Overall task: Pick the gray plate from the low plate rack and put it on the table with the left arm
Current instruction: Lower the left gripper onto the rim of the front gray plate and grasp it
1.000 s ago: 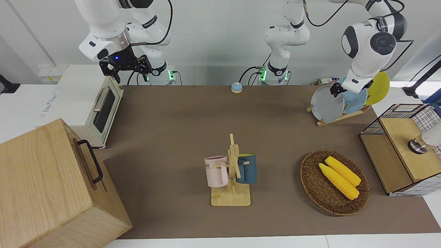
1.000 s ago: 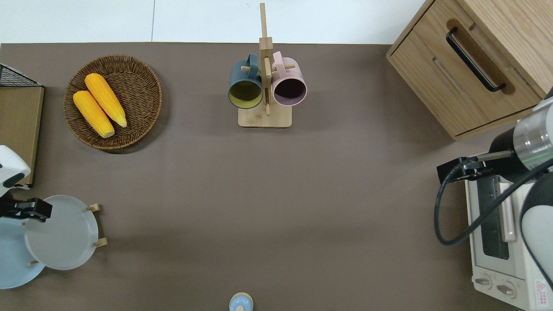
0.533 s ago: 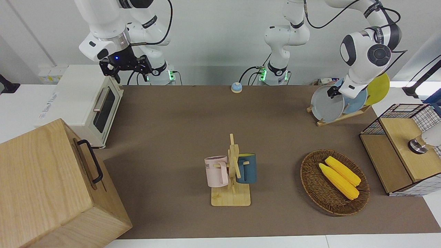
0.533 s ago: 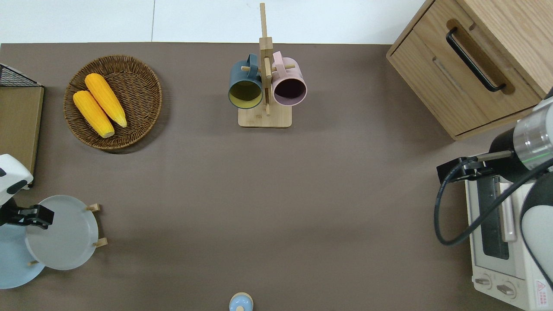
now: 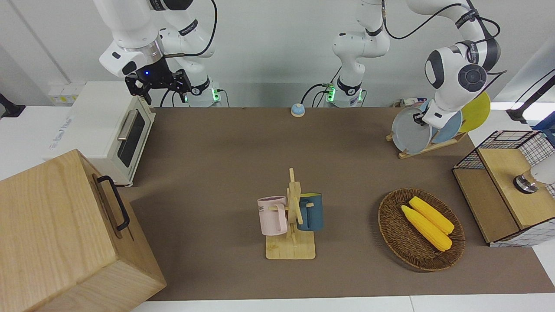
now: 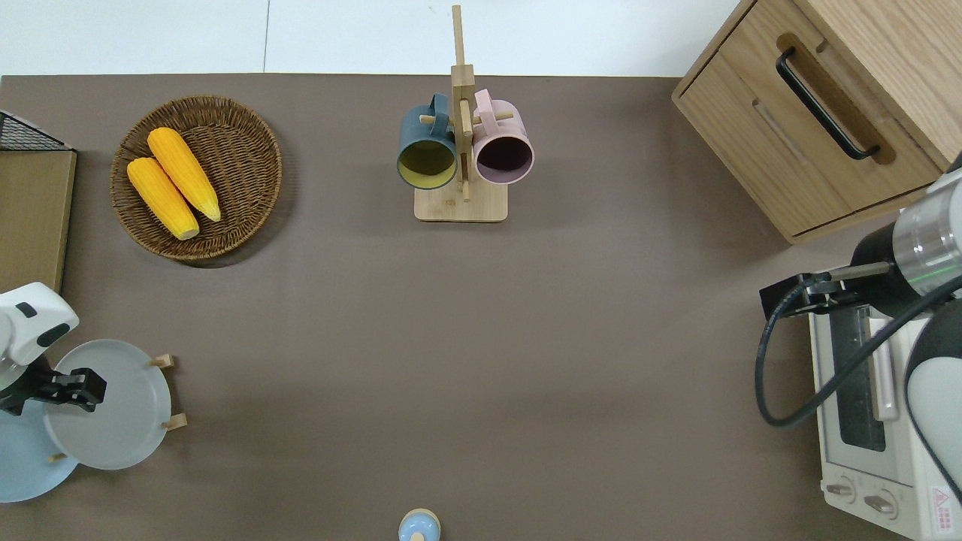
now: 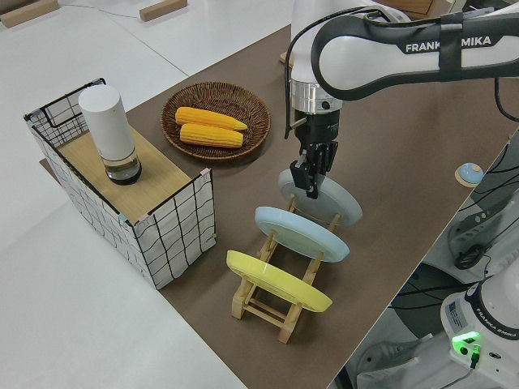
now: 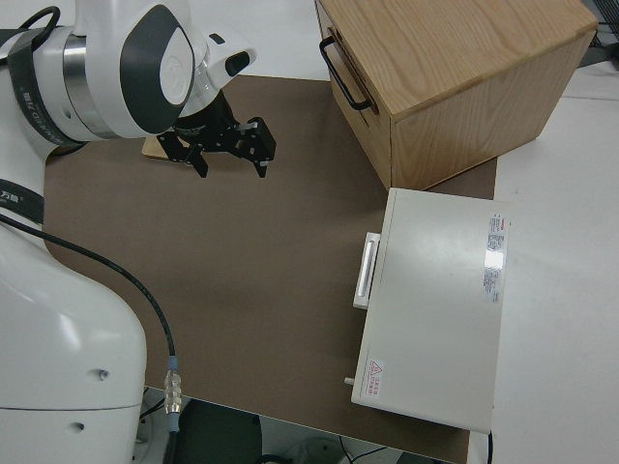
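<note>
Low plate rack (image 7: 280, 304) at the left arm's end of the table (image 5: 225, 164) holds three plates: gray plate (image 7: 328, 198), light blue plate (image 7: 302, 232), yellow plate (image 7: 276, 279). Gray plate leans in the slot farthest from the robots. Left gripper (image 7: 310, 172) sits at its upper rim; clamped or not, cannot tell. Right arm parked, right gripper (image 8: 227, 145) fingers apart. Two corn cobs (image 5: 427, 222) in one basket (image 5: 392, 236); two mugs (image 5: 288, 213) on one mug tree (image 5: 292, 249).

light: bright, even — shadows: soft, faint | focus: sharp — glare: none
</note>
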Robot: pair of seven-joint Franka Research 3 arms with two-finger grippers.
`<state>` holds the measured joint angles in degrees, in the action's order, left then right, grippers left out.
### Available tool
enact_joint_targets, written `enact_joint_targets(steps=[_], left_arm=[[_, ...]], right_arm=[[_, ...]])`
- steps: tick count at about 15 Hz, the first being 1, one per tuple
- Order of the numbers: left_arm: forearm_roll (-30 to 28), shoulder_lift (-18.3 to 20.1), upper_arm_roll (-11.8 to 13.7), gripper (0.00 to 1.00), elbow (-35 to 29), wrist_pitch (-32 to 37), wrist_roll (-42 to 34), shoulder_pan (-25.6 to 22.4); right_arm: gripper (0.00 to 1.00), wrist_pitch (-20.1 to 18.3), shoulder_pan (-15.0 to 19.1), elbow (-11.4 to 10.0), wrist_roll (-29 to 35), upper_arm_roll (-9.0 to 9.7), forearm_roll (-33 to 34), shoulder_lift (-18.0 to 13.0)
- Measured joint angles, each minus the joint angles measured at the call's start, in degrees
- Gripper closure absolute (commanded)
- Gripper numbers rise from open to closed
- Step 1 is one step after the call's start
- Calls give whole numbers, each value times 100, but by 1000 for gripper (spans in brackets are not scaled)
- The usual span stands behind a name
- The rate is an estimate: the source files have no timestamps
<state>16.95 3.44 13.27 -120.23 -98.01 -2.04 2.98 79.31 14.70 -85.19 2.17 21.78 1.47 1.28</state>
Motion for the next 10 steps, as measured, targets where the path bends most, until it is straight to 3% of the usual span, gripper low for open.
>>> enact_joint_targets(steps=[8,10], left_arm=[[8,55,3,1000,86,11,25,60],[230,58,-4,1000,177,30,103,86]], right_arm=[[17,0,0,0,0,0,0,0],[17,0,0,0,0,0,0,0]])
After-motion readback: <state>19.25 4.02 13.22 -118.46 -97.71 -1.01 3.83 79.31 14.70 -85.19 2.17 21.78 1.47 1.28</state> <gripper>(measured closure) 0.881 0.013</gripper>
